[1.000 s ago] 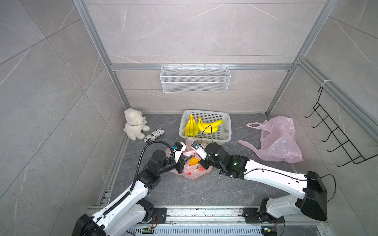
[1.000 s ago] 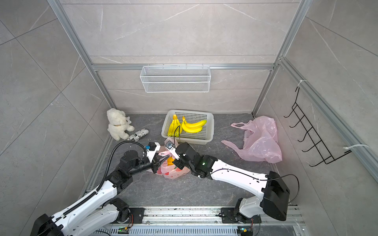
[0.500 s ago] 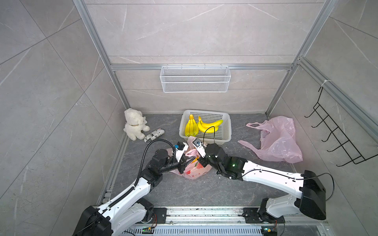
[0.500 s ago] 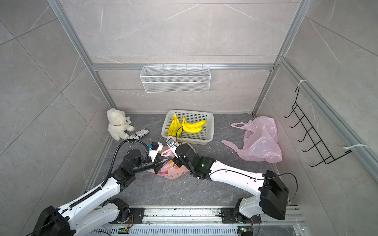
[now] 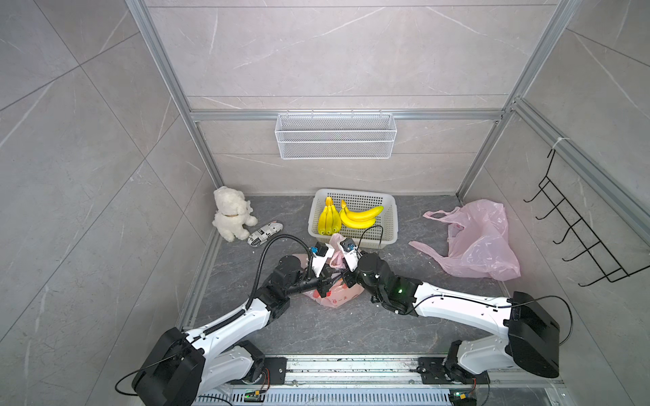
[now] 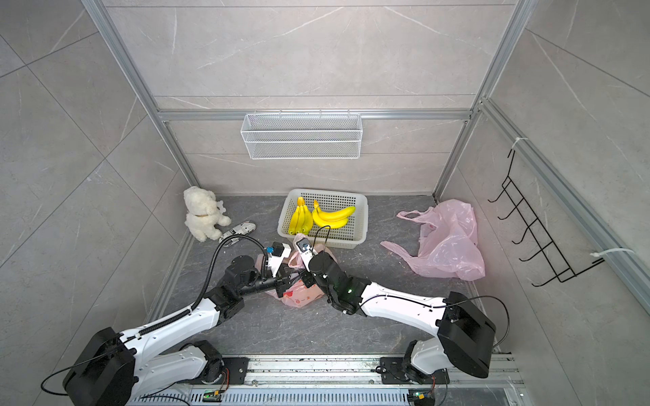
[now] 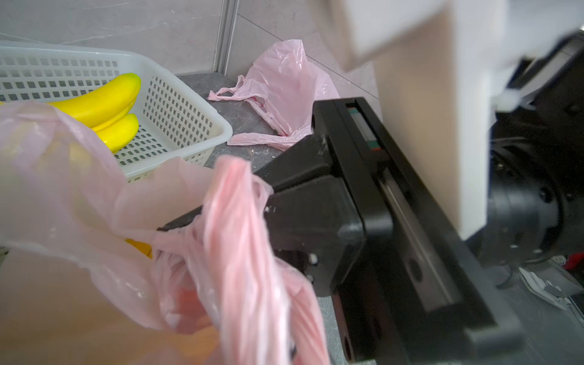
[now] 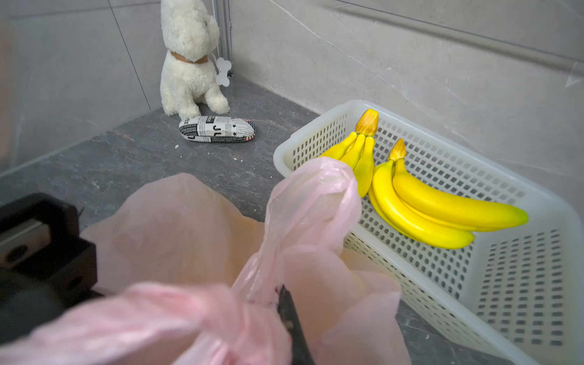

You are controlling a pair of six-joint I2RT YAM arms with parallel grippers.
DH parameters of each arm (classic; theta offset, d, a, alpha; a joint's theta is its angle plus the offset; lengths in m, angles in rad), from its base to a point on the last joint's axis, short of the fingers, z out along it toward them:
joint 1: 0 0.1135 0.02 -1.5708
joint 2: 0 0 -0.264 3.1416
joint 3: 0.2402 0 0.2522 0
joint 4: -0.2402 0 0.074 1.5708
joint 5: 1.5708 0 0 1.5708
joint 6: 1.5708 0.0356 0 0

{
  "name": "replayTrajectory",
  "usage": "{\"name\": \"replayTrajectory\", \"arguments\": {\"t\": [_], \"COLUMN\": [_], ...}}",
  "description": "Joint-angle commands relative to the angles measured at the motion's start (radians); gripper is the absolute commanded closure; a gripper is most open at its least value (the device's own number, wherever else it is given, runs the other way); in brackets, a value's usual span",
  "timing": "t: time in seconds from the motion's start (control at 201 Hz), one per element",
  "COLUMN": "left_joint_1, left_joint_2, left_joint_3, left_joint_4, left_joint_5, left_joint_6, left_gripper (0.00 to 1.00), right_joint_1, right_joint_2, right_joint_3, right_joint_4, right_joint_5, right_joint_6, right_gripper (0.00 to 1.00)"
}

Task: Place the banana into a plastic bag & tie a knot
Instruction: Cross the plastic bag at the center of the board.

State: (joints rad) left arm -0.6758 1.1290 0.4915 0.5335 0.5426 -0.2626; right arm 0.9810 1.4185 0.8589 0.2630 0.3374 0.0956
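Pink plastic bag with red print [image 5: 334, 298]: sitting on the dark grey stone-look bench [image 5: 316, 334] just in front of the basket, bunching up between the two grippers in both top views.
Yellow banana [image 7: 140, 248]: lying inside the bag, showing only as a small yellow patch between folds of film in the left wrist view.
Left gripper [image 5: 326, 282]: reaching in from the left, clamping shut on the bag's twisted handle [image 7: 240, 240], tips hiding under pink film.
Right gripper [image 5: 346, 277]: reaching in from the right, squeezing shut on bag film at the root of the upright handle loop [image 8: 316, 202], with one black finger [image 8: 289, 316] showing against it.
Space between grippers: narrowing to almost nothing over the bag's mouth.
White perforated plastic basket [image 5: 391, 225]: sitting behind the bag, close against the upright handle loop, holding two bunches of yellow bananas [image 5: 358, 216] side by side.
Second pink plastic bag [image 5: 478, 242]: lying crumpled and loose near the right wall, well apart from the grippers.
White plush dog [image 5: 230, 218]: sitting upright in the back left corner.
Newsprint-patterned oblong case [image 5: 265, 232]: lying flat just beside the dog.
White wire-mesh shelf [image 5: 336, 140]: hanging on the back wall above the basket.
Black wire hook rack [image 5: 580, 225]: hanging on the right wall.
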Motion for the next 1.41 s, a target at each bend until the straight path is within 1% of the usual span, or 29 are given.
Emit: {"name": "replayTrajectory", "arguments": {"t": [0.0, 0.129, 0.274, 0.383, 0.473, 0.558, 0.622, 0.692, 0.767, 0.821, 0.851, 0.951, 1.025, 1.075, 1.16, 1.205, 1.254, 1.294, 1.409], "left_joint_1": [-0.046, -0.077, -0.124, -0.154, -0.189, -0.222, -0.229, -0.229, -0.228, -0.227, -0.227, -0.226, -0.226, -0.225, -0.222, -0.217, -0.202, -0.185, -0.125], "left_joint_2": [0.016, 0.06, 0.107, 0.128, 0.151, 0.176, 0.184, 0.142, 0.048, -0.026, -0.07, -0.23, -0.331, -0.398, -0.487, -0.504, -0.493, -0.462, -0.312], "left_joint_3": [0.01, 0.009, 0.035, 0.058, 0.082, 0.098, 0.106, 0.104, 0.096, 0.082, 0.074, 0.045, 0.017, 0.002, -0.004, 0.002, 0.031, 0.069, 0.202], "left_joint_4": [0.147, 0.238, 0.302, 0.33, 0.336, 0.337, 0.327, 0.241, 0.08, -0.03, -0.081, -0.214, -0.274, -0.3, -0.339, -0.354, -0.384, -0.417, -0.525], "left_joint_5": [0.064, 0.037, 0.015, 0.013, 0.011, 0.006, 0.017, -0.008, -0.086, -0.156, -0.193, -0.271, -0.318, -0.357, -0.464, -0.543, -0.619, -0.636, -0.661], "left_joint_6": [-0.052, -0.094, -0.121, -0.135, -0.139, -0.138, -0.156, -0.144, -0.088, -0.057, -0.042, -0.003, 0.005, 0.004, 0.007, 0.008, 0.008, 0.019, 0.017], "left_gripper": [1.0, 1.0, 1.0, 1.0, 0.96, 0.94, 0.89, 0.85, 0.78, 0.63, 0.56, 0.41, 0.37, 0.32, 0.24, 0.21, 0.2, 0.2, 0.2], "right_joint_1": [-0.045, -0.076, -0.092, -0.132, -0.175, -0.19, -0.198, -0.202, -0.203, -0.203, -0.204, -0.205, -0.205, -0.205, -0.205, -0.205, -0.206, -0.206, -0.204], "right_joint_2": [-0.029, -0.018, -0.01, -0.025, -0.043, -0.053, -0.058, -0.075, -0.101, -0.114, -0.121, -0.136, -0.14, -0.136, -0.127, -0.124, -0.121, -0.119, -0.116], "right_joint_3": [-0.036, -0.064, -0.074, -0.09, -0.099, -0.099, -0.1, -0.117, -0.138, -0.151, -0.159, -0.193, -0.218, -0.219, -0.219, -0.219, -0.219, -0.219, -0.224], "right_joint_4": [0.209, 0.316, 0.381, 0.418, 0.433, 0.433, 0.433, 0.426, 0.403, 0.382, 0.373, 0.372, 0.397, 0.395, 0.4, 0.402, 0.404, 0.406, 0.42], "right_joint_5": [-0.097, -0.175, -0.179, -0.202, -0.253, -0.307, -0.366, -0.391, -0.397, -0.403, -0.407, -0.397, -0.387, -0.385, -0.388, -0.387, -0.389, -0.392, -0.407], "right_joint_6": [0.163, 0.246, 0.288, 0.324, 0.348, 0.329, 0.299, 0.268, 0.233, 0.208, 0.196, 0.175, 0.171, 0.169, 0.167, 0.165, 0.165, 0.165, 0.168], "right_gripper": [1.0, 1.0, 1.0, 1.0, 1.0, 1.0, 1.0, 1.0, 1.0, 1.0, 1.0, 1.0, 1.0, 1.0, 1.0, 1.0, 1.0, 1.0, 1.0]}}
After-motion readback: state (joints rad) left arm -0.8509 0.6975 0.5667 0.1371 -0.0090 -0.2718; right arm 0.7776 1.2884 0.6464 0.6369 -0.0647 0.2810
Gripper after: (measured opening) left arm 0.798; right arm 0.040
